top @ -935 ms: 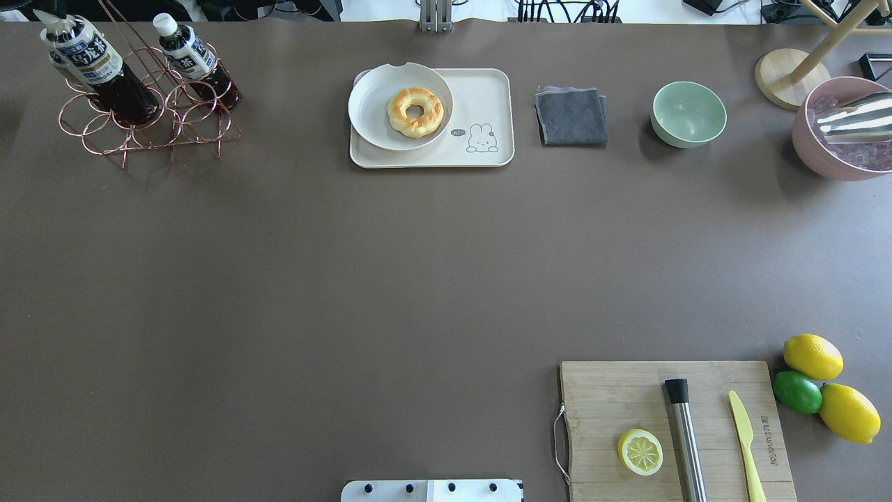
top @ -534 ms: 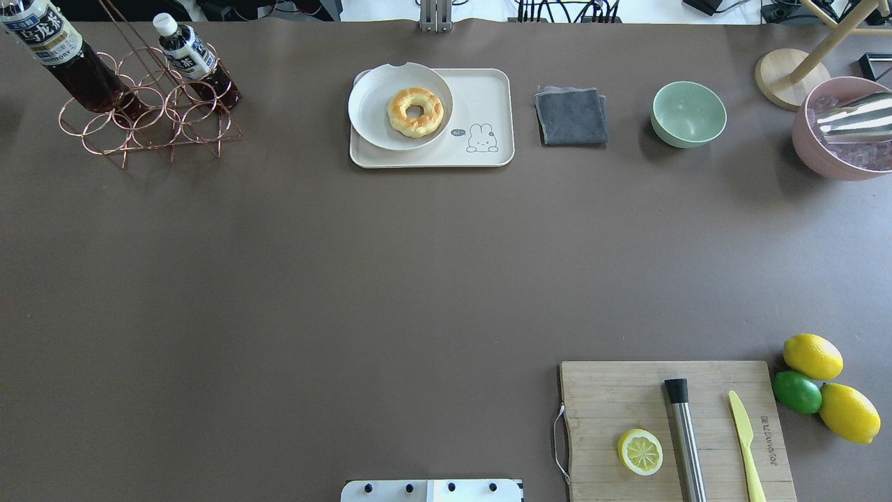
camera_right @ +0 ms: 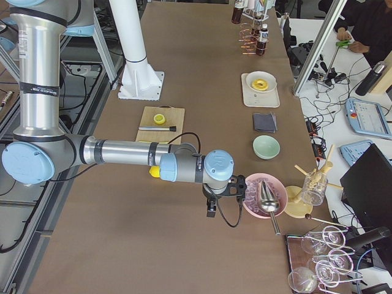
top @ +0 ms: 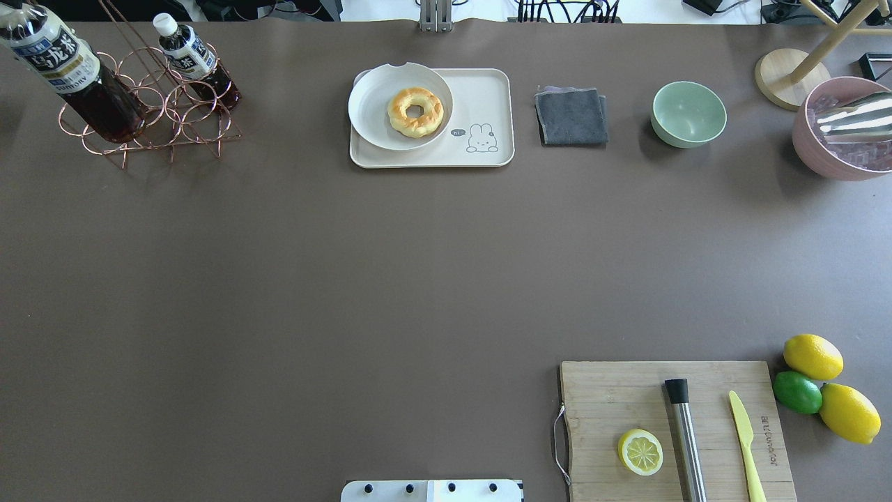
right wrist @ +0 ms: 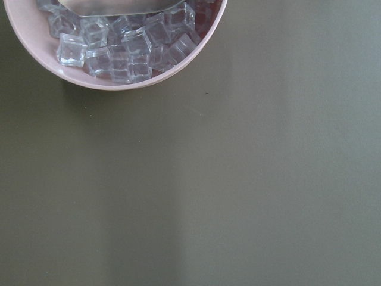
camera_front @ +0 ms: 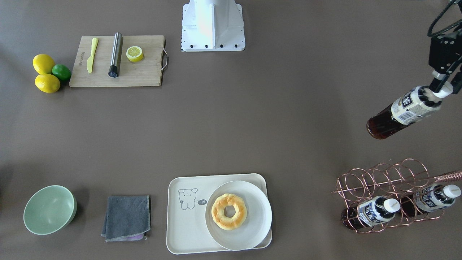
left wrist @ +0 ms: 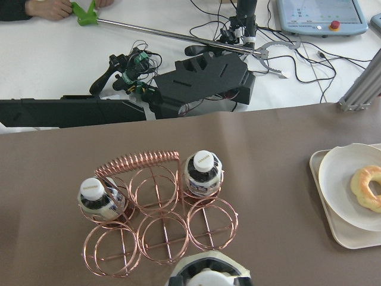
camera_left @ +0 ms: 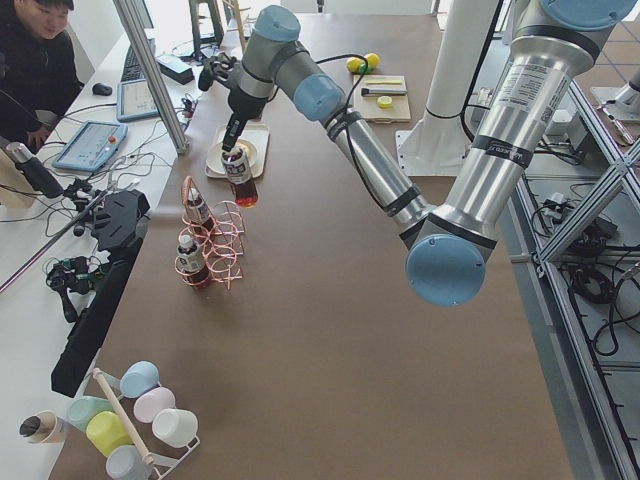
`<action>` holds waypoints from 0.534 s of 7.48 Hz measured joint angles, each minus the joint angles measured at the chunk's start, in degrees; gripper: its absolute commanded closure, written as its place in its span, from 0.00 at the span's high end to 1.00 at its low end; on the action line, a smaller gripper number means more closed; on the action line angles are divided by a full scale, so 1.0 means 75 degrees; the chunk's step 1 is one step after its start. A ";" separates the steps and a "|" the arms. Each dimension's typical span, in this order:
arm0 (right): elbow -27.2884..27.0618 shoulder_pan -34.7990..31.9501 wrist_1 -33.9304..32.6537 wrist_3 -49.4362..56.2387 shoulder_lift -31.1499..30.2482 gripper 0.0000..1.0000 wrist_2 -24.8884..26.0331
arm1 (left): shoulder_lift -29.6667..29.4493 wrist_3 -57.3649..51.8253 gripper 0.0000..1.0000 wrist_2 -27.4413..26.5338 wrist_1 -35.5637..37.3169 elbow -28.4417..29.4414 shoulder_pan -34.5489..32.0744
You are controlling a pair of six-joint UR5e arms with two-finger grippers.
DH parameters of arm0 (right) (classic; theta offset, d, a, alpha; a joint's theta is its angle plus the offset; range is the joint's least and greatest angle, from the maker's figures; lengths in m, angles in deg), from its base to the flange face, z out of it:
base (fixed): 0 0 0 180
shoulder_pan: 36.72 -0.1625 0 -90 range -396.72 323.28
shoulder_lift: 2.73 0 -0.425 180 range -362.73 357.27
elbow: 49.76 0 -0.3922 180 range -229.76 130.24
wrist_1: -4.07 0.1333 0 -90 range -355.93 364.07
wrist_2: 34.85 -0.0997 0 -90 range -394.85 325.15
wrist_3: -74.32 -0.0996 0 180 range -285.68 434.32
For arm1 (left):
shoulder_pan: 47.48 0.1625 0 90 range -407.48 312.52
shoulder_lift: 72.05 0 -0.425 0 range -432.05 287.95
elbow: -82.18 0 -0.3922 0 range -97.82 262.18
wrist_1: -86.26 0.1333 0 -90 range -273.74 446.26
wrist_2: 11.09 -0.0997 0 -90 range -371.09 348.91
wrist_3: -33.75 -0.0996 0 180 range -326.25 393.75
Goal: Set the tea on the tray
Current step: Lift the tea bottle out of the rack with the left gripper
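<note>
My left gripper (camera_front: 442,89) is shut on the white cap of a tea bottle (camera_front: 404,108) and holds it tilted in the air above the table, just on the robot's side of the copper wire rack (camera_front: 382,180). The held bottle also shows in the overhead view (top: 66,70) and the exterior left view (camera_left: 238,172). Two look-alike bottles (camera_front: 375,211) (camera_front: 431,202) stand in the rack. The cream tray (camera_front: 184,224) with the cartoon drawing lies well to the side, at the far table edge (top: 488,90). My right gripper (camera_right: 211,205) hovers beside the pink ice bowl; it is open.
A white plate (camera_front: 252,231) with a donut (camera_front: 229,211) fills half the tray. Beyond it lie a grey cloth (camera_front: 126,216), a green bowl (camera_front: 48,209) and a pink bowl of ice (top: 836,132). A cutting board (camera_front: 144,72) and lemons (camera_front: 45,72) sit near the robot.
My left gripper has lifted the tea bottle up out of the rack and away from the bottle behind it. In the last half second it moved quickly up and toward the robot.
</note>
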 measured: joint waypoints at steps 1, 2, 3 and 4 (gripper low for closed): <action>-0.0013 0.0000 0.0001 0.0000 -0.0011 1.00 0.0004 | -0.0221 0.0806 0.00 -0.0380 0.0205 -0.0247 0.0721; -0.0005 0.0000 0.0001 -0.0005 -0.0014 1.00 0.0007 | -0.0545 0.1601 0.00 -0.0923 0.0307 -0.0299 0.1532; -0.0013 -0.0001 0.0002 -0.0009 -0.0011 1.00 0.0010 | -0.1076 0.2265 0.00 -0.1480 0.0623 -0.0252 0.2304; -0.0025 0.0000 0.0007 -0.0009 0.0009 1.00 0.0026 | -0.1763 0.2811 0.00 -0.2078 0.1132 -0.0162 0.3047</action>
